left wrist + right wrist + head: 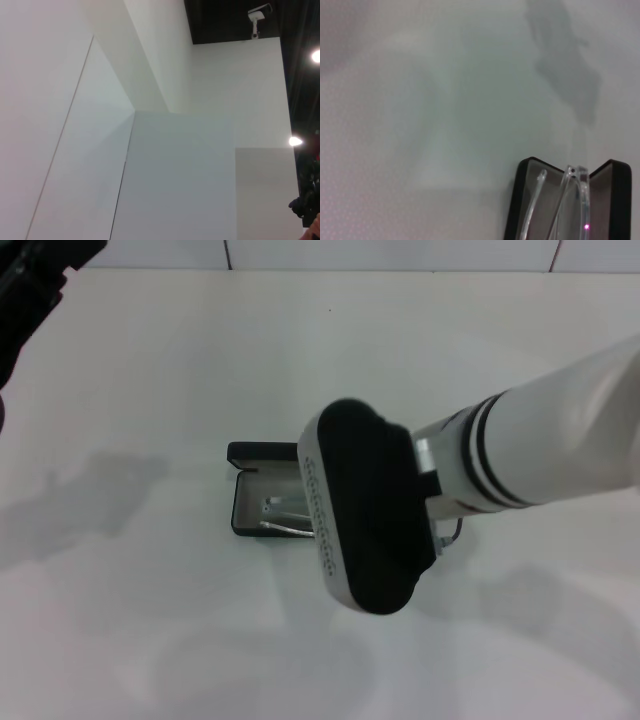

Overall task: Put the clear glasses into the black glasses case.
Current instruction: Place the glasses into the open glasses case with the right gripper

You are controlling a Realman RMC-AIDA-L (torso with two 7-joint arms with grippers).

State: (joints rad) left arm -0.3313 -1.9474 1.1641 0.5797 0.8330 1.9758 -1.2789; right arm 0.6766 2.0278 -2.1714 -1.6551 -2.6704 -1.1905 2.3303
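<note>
The black glasses case (pixel 252 502) lies open on the white table, its grey lining up, with most of it under my right arm. The clear glasses (pixel 283 516) are in my right gripper, just above the open case; only their thin arms show in the head view. In the right wrist view the glasses (pixel 572 200) hang from the gripper over the open case (pixel 516 210). My right wrist housing (pixel 365 505) hangs directly over the case and hides the gripper below it. My left arm (pixel 25 285) is parked at the far left corner.
The white table (pixel 150 390) stretches around the case, with faint grey shadows on it left and right. A tiled wall edge runs along the back. The left wrist view faces white walls and a dark ceiling with lamps.
</note>
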